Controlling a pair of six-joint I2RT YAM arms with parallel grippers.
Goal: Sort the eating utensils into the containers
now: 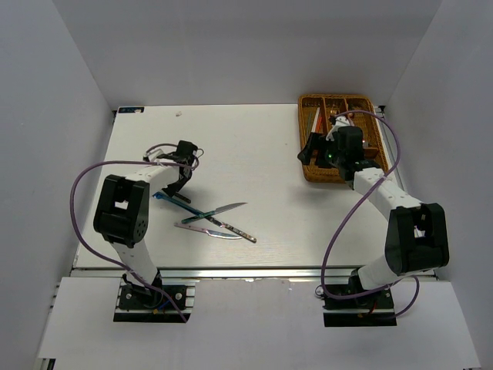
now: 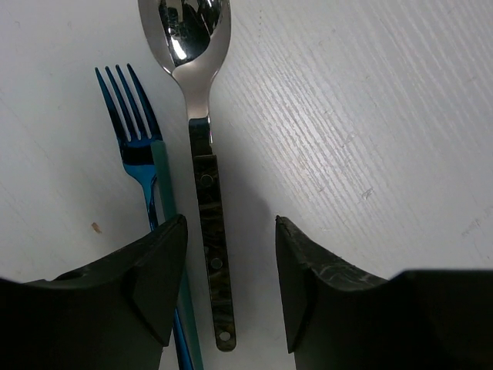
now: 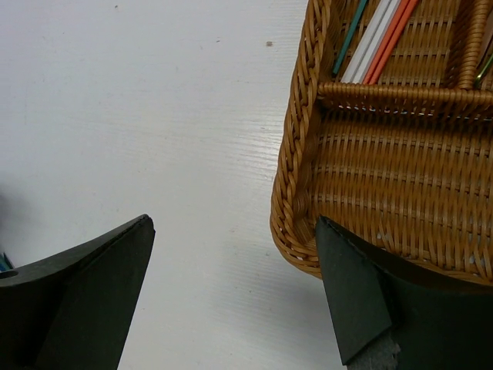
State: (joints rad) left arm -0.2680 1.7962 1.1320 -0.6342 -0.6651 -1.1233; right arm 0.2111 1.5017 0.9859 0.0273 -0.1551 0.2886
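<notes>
Polished steel spoon (image 2: 203, 173) lies beside slim blue fork (image 2: 141, 158) — parallel.

At the top of my left wrist view, the spoon (image 2: 189, 46) has a mirror-bright polished metal bowl, while its handle is dark, mottled and duller. The fork (image 2: 131, 116) beside it is glossy blue metal. The table (image 2: 370, 116) is matt white with fine grain lines. My left fingers (image 2: 154, 285) look like matt black plastic. At the right of my right wrist view, the tray (image 3: 296, 154) is rough brown woven wicker and holds smooth chopsticks (image 3: 377, 38).
</notes>
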